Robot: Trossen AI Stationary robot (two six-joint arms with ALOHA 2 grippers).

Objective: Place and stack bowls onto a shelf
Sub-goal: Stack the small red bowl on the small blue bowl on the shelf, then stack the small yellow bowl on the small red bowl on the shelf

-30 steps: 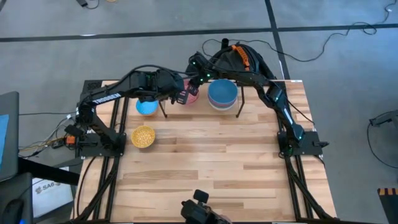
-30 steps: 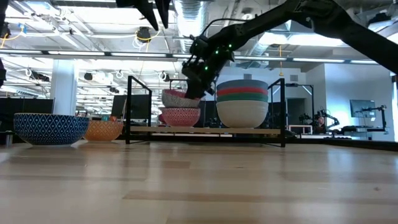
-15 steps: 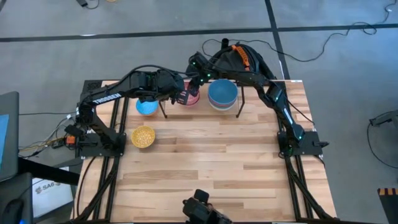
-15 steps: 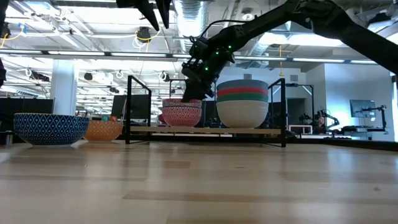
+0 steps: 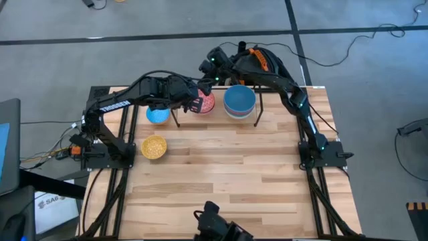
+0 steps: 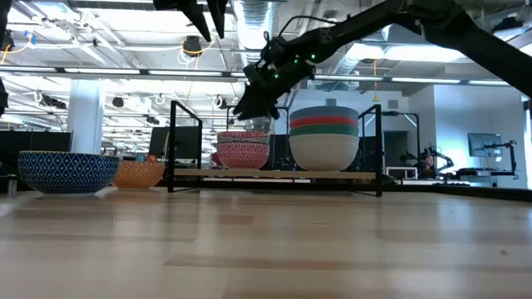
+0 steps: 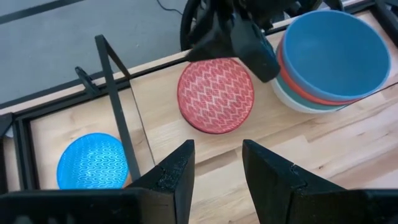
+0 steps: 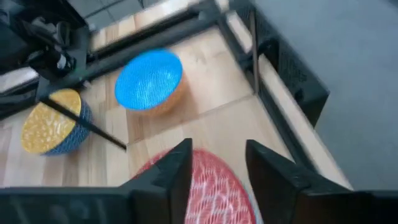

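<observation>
A red patterned bowl sits nested in another bowl on the left part of the black shelf. Beside it on the shelf stands a stack of bowls with a blue one on top. My right gripper hangs open just above the red bowl's far side, touching nothing. My left gripper hovers open high above the shelf's near edge. A blue patterned bowl and a yellow bowl rest on the table.
The shelf's upright posts stand at its ends. The blue patterned bowl and the yellow bowl lie left of the shelf. Bare wood spreads over the table's near half.
My right gripper has let go of the red patterned bowl, which has settled level into the bowl beneath it on the shelf. The gripper has then risen and drawn back toward the table's far edge.
</observation>
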